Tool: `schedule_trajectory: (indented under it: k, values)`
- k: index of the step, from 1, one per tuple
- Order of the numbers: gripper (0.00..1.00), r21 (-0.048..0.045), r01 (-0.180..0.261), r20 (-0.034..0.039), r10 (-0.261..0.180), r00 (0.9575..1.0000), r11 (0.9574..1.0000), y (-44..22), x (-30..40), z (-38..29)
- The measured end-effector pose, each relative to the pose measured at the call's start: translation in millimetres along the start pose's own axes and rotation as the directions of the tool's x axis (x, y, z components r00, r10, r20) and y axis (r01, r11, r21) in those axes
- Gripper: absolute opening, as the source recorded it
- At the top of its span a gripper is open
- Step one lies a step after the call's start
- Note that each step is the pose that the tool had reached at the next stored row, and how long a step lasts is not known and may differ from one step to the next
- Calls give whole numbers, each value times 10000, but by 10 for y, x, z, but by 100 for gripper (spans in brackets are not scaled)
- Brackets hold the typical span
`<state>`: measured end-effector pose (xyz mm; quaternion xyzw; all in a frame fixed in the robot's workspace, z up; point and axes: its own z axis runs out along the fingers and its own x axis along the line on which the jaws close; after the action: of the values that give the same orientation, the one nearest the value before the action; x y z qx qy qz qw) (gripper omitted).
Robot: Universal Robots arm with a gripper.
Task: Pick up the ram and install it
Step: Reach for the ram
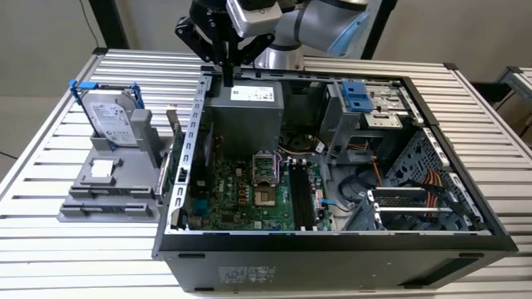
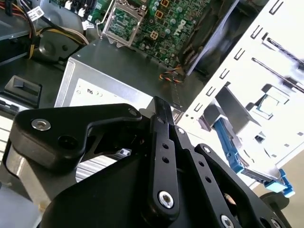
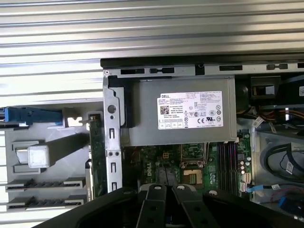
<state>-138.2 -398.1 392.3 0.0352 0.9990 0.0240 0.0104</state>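
Note:
The ram (image 3: 96, 152) sits in a long narrow slot at the front of the grey holder, just outside the open computer case's side wall. In the exterior view the ram (image 1: 174, 126) shows as a narrow strip at the front of the holder. My gripper (image 1: 226, 78) hangs above the case's back corner, over the edge of the grey power supply (image 1: 245, 106), above and behind the ram. Its black fingers (image 2: 160, 110) are pressed together with nothing between them. The black memory slots (image 1: 301, 198) lie on the green motherboard (image 1: 241, 196) inside the case.
A grey holder (image 1: 108, 180) on the exterior view's left carries a silver hard drive (image 1: 112, 118) with blue handles. The case wall (image 1: 193, 143) stands between holder and motherboard. A blue drive bay latch (image 1: 356, 96) and cable bundles (image 1: 415, 187) sit on the case's right side. A slatted metal table (image 1: 75, 249) lies underneath.

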Motion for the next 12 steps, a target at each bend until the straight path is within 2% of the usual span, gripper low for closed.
schedule_trajectory:
  k: [12]
  values:
    - [0, 1, 0, -2, 0, 10000, 10000, -3, 56, -1]
